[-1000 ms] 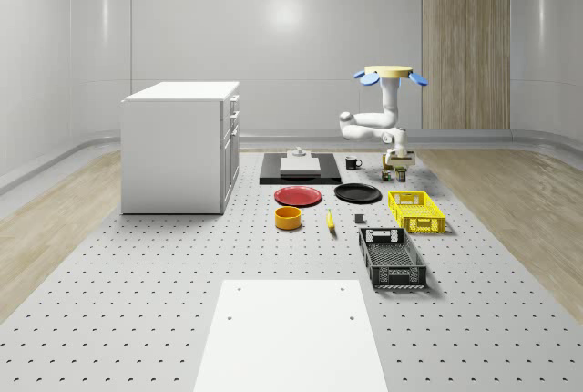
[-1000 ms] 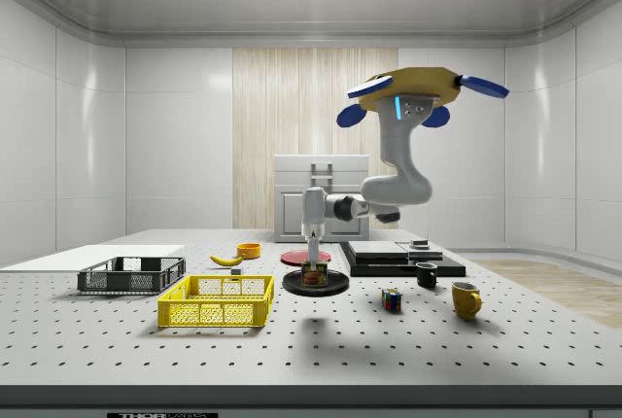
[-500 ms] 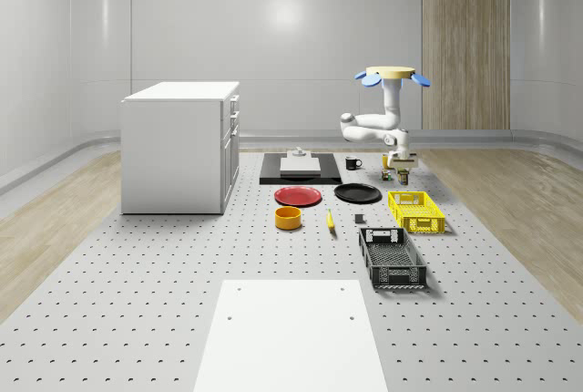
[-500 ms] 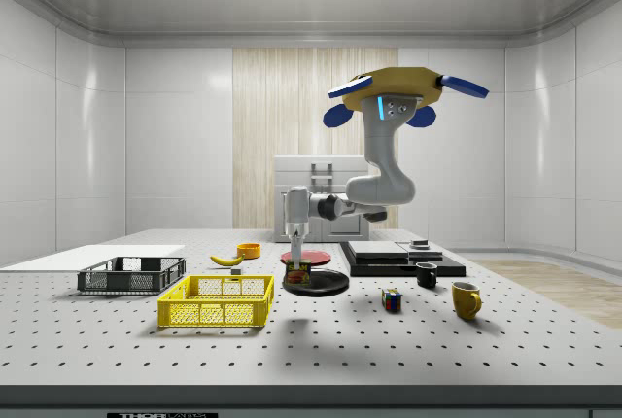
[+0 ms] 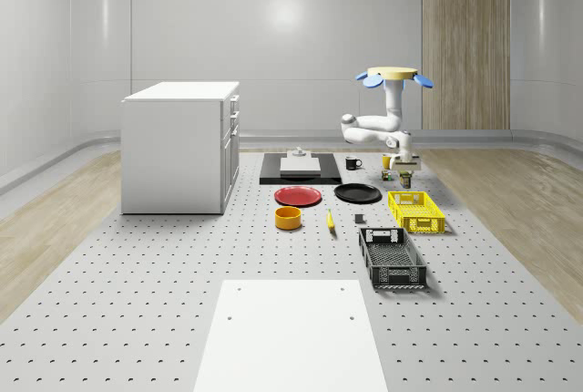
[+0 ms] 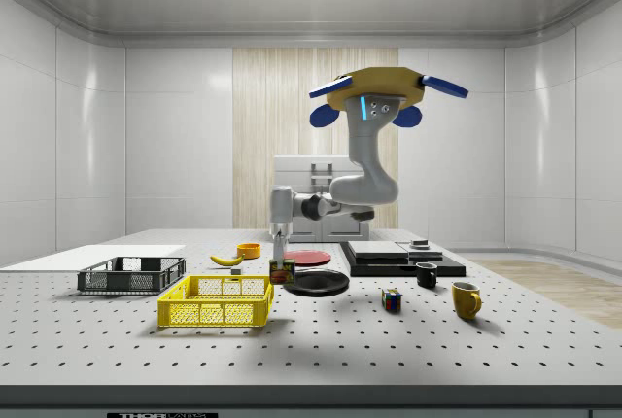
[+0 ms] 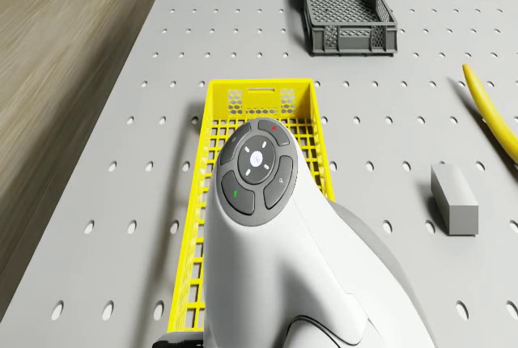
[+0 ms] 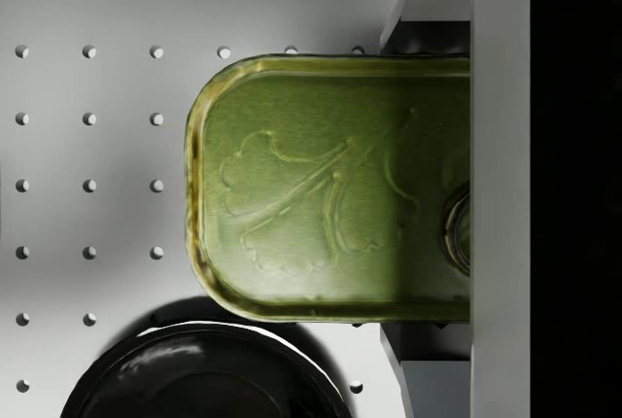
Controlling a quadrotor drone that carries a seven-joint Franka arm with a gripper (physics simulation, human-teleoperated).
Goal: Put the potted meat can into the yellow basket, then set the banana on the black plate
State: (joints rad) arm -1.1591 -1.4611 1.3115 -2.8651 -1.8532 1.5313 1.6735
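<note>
- Whole-scene view: we found the drone (image 5: pixel 393 76) hovering above the far end of the perforated table (image 5: pixel 137 301), beyond the yellow basket (image 5: pixel 416 211). Its white arm (image 5: pixel 373 126) bent down to the gripper (image 5: pixel 405 171), which hung just past the basket's far end with the potted meat can (image 5: pixel 405 175) in it, clear of the table. The black plate (image 5: pixel 357 193) lay to the basket's left in this view, the red plate (image 5: pixel 298 196) further left. The banana (image 5: pixel 330 220) lay in front of them, between the orange bowl (image 5: pixel 288 218) and a small grey block (image 5: pixel 360 220). The dark grey basket (image 5: pixel 391 257) sat nearer the camera than the yellow one.

- Side view: we recorded the drone (image 6: pixel 379 97) aloft, the gripper (image 6: pixel 281 261) clamped on the can (image 6: pixel 282 271), which hung off the table between the yellow basket (image 6: pixel 216 301) and the black plate (image 6: pixel 316 283), just beside the basket's end wall. The banana (image 6: pixel 226 260) rested on the table behind the basket, apart from the plate.

- Drone view: we saw the arm's wrist (image 7: pixel 267 235) positioned over the near end of the yellow basket (image 7: pixel 257 105), with the banana (image 7: pixel 492 117) and grey block (image 7: pixel 453 199) off to one side.

- Wrist view: we noted the can's green top (image 8: pixel 330 190) grasped between both fingers (image 8: pixel 432 0), the table beneath it and the black plate's rim (image 8: pixel 194 374) nearby.
</note>
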